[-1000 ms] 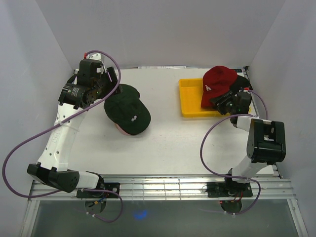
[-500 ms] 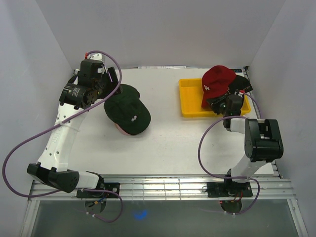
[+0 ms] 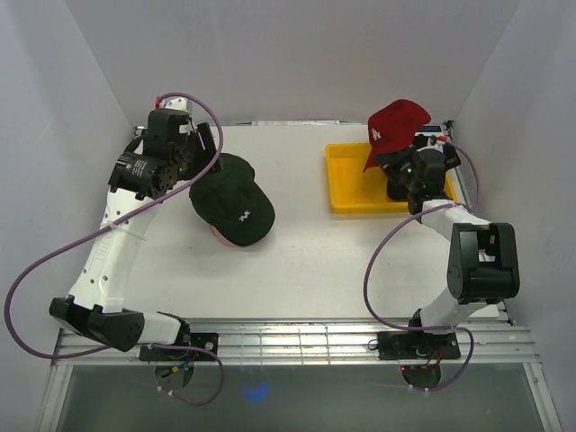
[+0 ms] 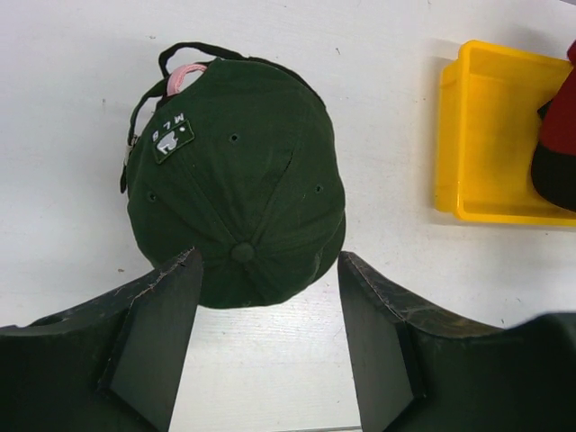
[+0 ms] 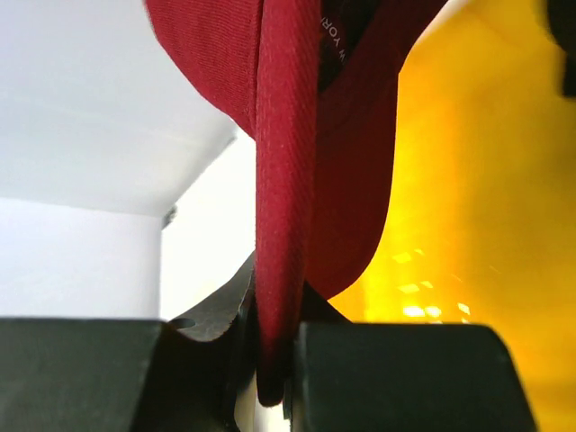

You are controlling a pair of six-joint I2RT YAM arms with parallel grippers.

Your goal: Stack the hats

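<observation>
White bench (image 3: 306, 261) carries everything. The shallow yellow plastic tray (image 3: 346, 184) is at its far right, and the hat pile is far left, well apart from the tray.

Left pile: the dark green fabric baseball cap with a white logo (image 4: 238, 180) is on top, crown up. A pink cap (image 4: 184, 76) is under it, with only slivers showing at the back strap and below the brim. The pile rests on the bench, not in the tray.

Red fabric baseball cap with a white emblem (image 3: 396, 121) is over the tray's far end, crown tipped up toward the back wall. Can't tell if any part still touches the tray.

Dark item (image 4: 553, 175) in the tray is a black baseball cap.

Right fingers (image 5: 324, 360) are clenched on the red cap's brim, which runs edge-on between them in the right wrist view.

Left fingers (image 4: 175, 288) are released, spread wide above the dark green cap's crown, with nothing between them.
</observation>
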